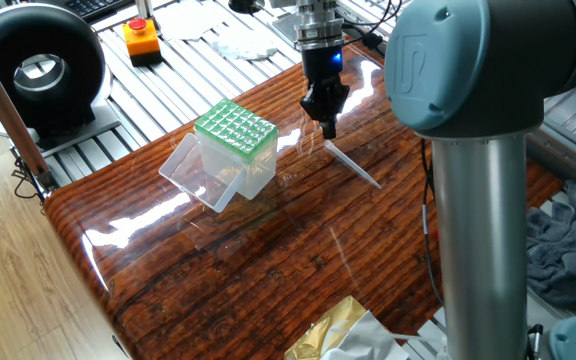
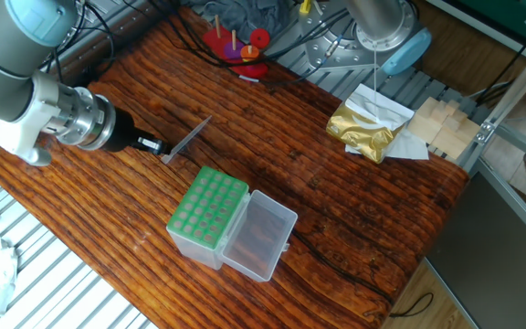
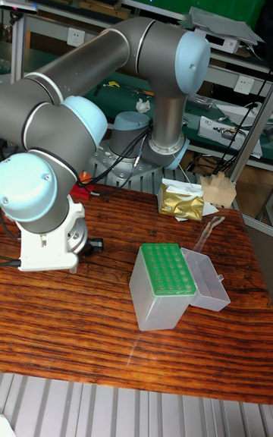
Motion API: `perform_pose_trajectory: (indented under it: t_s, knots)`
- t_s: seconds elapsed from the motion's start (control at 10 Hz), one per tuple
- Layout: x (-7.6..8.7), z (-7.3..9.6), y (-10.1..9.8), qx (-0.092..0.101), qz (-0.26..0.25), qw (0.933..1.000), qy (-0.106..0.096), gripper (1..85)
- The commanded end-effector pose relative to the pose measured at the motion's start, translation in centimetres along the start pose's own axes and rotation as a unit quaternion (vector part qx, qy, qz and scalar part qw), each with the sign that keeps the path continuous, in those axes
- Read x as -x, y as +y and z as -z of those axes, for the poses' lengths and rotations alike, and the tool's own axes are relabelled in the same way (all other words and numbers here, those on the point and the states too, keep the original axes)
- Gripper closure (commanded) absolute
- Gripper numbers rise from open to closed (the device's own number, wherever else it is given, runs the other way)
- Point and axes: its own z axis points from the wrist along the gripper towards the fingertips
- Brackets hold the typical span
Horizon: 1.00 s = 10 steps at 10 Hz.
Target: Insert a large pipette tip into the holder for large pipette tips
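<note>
The slender translucent whitish plastic pipette tip [image 1: 352, 166] lies flat on the glossy wooden table [image 1: 268, 260], looking light, stiff and slippery. Best pinched at its wide end, beside the black pincer [image 1: 328, 126], whose spread I cannot tell.

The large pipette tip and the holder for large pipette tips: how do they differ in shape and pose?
The large pipette tip is a slender whitish cone lying flat on the table; the holder for large pipette tips is a clear box standing upright. The tip is plain; the holder has a green grid top. Both look translucent plastic and are ungrasped.
</note>
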Motion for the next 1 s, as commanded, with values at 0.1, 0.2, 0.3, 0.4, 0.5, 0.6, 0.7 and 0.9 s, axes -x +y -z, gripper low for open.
perform_pose_trajectory:
  t_s: [0.1, 0.2, 0.3, 0.4, 0.5, 0.6, 0.7, 0.9]
  knots:
    - [0.46, -0.26, -0.19, 0.003, 0.004, 0.9999, -0.010, 73.3]
    - [0.43, -0.29, -0.27, 0.002, 0.003, 0.9999, -0.010, 73.3]
    - [0.33, -0.33, -0.36, 0.001, 0.005, 0.9999, -0.010, 73.3]
    - [0.30, -0.29, -0.26, 0.004, 0.004, 0.9999, -0.011, 73.3]
    - [0.22, -0.24, -0.10, 0.007, 0.003, 0.9999, -0.012, 73.3]
    - [0.10, -0.23, 0.00, 0.011, 0.003, 0.9999, -0.013, 73.3]
    - [0.01, -0.17, 0.13, 0.015, -0.001, 0.9998, -0.014, 73.3]
    - [-0.31, -0.32, -0.50, 0.007, 0.001, 0.9999, -0.011, 73.3]
